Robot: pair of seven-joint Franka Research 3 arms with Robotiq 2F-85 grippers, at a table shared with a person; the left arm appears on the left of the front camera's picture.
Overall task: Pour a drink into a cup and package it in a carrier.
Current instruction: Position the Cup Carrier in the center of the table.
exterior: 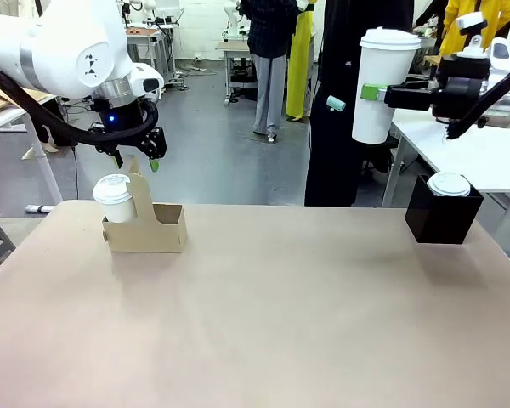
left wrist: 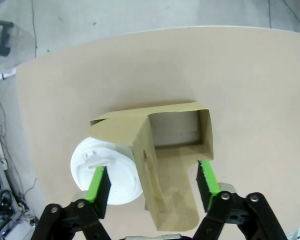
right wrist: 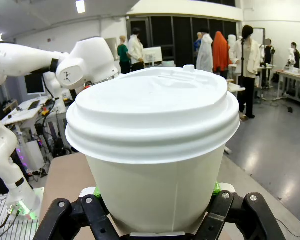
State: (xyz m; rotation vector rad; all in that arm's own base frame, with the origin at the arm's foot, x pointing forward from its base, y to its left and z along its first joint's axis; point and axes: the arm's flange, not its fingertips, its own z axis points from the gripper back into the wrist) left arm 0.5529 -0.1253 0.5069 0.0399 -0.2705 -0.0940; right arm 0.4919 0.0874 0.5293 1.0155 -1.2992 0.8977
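A tan worktop (exterior: 280, 323) stood in a workshop with a grey floor (exterior: 212, 153); a person in dark clothes (exterior: 331, 161) stood at its far side.

The carrier (exterior: 157, 229) sat on the far left part of the worktop. A short cup (exterior: 114, 197) with a white lid filled its left pocket, and the right pocket was vacant.

The left arm came in from the left with its wrist turned down. The left gripper (exterior: 138, 161) pointed down just above the carrier's handle panel (exterior: 140, 191). In the left wrist view the left gripper (left wrist: 151, 170) was open: its fingers stood apart on either side of the handle panel (left wrist: 165, 200), one over the short cup (left wrist: 115, 165), the other over the edge of the vacant pocket of the carrier (left wrist: 175, 130).

The right arm reached in level from the right. The right gripper (exterior: 376, 92) pointed sideways and clasped the tall cup (exterior: 381, 119) at mid-height, upright and lidded, well above the worktop's far right part. In the right wrist view the right gripper (right wrist: 156, 191) pressed both sides of the tall cup (right wrist: 155, 150).

A black box (exterior: 438, 223) stood at the far right, with a white lid (exterior: 449, 184) on top.
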